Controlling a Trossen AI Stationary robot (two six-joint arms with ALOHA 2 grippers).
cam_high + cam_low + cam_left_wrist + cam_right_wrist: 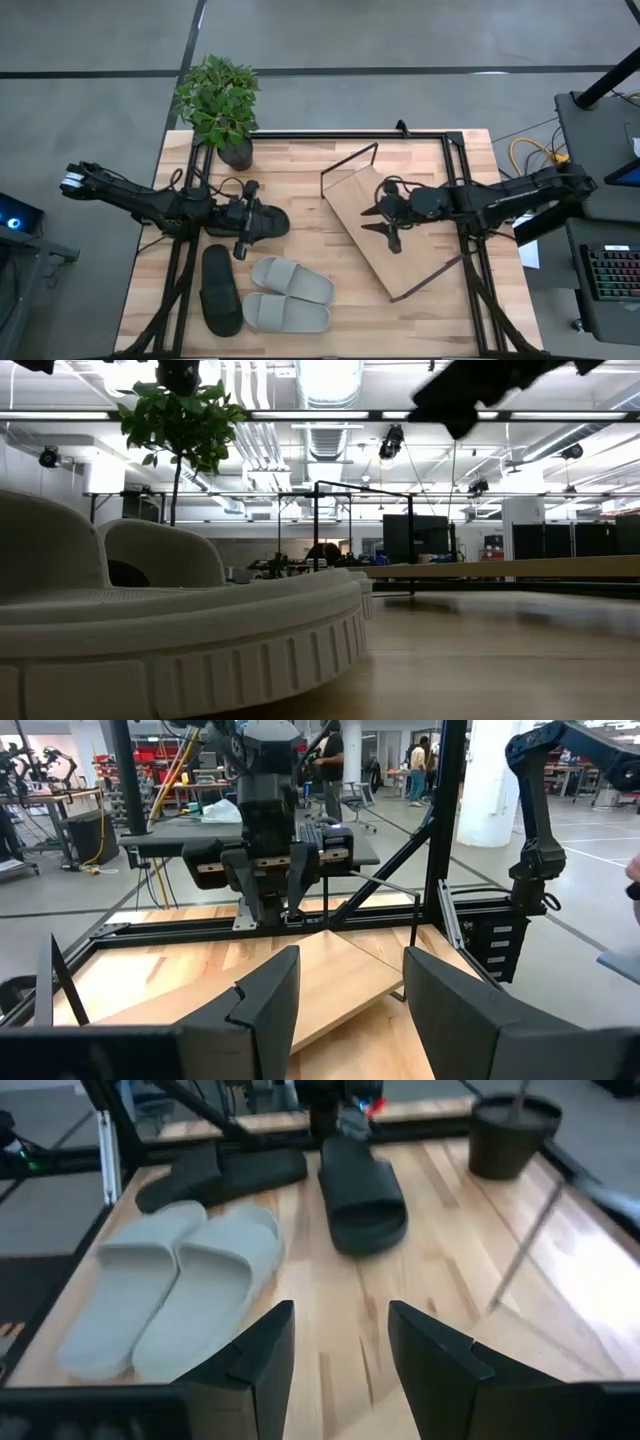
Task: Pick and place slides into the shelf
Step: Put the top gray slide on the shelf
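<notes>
One black slide (272, 222) (365, 1195) lies flat on the table, with my open left gripper (250, 220) (350, 980) high above it; the left wrist view does not show this slide. The second black slide (222, 290) (220, 1175) and the light grey pair (290, 278) (285, 313) (215, 1280) lie soles down nearer the near edge. The shelf (425, 255) (330, 955) (500, 568), a slanted plywood board in a black rod frame, stands right of centre. My open right gripper (375, 222) (340, 1330) hovers above the board, pointing toward the slides.
A potted plant (222, 105) (515, 1135) stands at the far left corner of the slatted tabletop. Black frame rails (350, 134) run along the table's far edge and sides. Bare wood (310, 235) separates the slides from the shelf. People and other equipment show in the room behind.
</notes>
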